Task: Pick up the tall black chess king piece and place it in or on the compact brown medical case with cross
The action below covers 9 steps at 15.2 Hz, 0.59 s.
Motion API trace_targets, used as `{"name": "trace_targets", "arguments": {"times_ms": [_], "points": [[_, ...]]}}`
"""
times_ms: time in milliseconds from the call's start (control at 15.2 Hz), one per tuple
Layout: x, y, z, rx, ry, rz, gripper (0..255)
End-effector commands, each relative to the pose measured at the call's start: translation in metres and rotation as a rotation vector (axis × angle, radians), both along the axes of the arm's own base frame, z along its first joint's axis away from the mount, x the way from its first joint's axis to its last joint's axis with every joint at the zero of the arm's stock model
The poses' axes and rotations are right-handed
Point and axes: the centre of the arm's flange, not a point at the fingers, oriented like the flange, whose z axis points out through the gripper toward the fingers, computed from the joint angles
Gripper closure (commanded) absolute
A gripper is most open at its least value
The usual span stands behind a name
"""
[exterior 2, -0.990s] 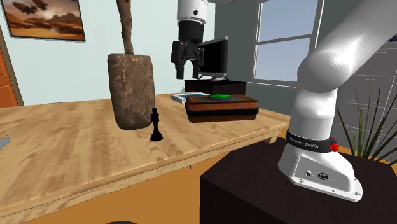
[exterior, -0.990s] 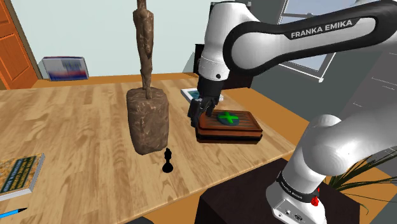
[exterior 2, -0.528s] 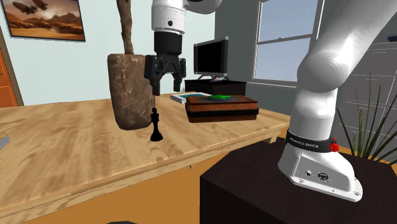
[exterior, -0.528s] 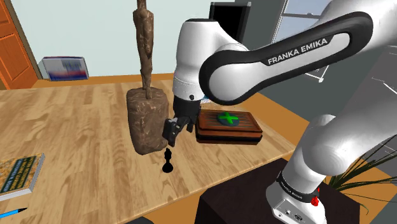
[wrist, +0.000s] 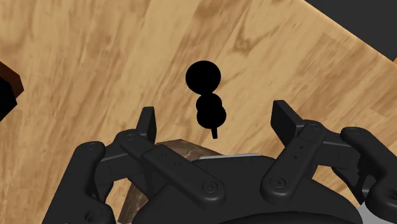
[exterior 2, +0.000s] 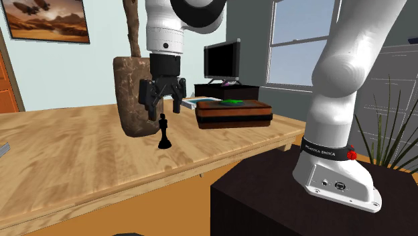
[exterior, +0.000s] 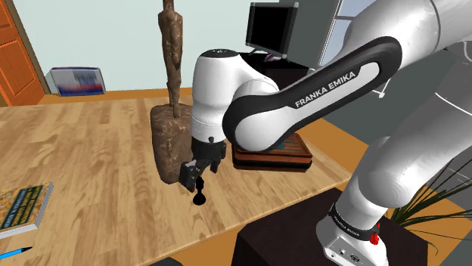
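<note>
The black chess king [exterior: 199, 193] [exterior 2: 163, 133] [wrist: 207, 95] stands upright on the wooden table, near its front edge. My gripper [exterior: 194, 173] [exterior 2: 163, 107] [wrist: 216, 124] hangs open just above the king's top, fingers spread to either side and touching nothing. The brown case with a green cross [exterior: 295, 150] [exterior 2: 234, 112] lies flat on the table to the shoulder view's right of the king, partly hidden there by my arm.
A tall brown rough sculpture [exterior: 173, 136] [exterior 2: 138, 94] stands right behind the king and close to my gripper. A book [exterior: 23, 205] lies at the shoulder view's left front. A monitor [exterior 2: 222, 60] stands behind the case. The table's front edge [exterior 2: 201, 173] is near.
My gripper has swung from above the case across to the king and come down over it, staying open. The king and case have not moved.
</note>
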Motion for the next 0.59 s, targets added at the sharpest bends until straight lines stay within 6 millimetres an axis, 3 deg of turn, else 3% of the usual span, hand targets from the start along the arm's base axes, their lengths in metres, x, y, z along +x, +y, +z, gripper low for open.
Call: {"name": "trace_targets", "arguments": {"times_ms": [0,528], "points": [[0.0,-0.0002,-0.0098,0.0,-0.001,0.0,0],[0.0003,-0.0001,-0.0128,0.0,-0.001,0.0,0]]}}
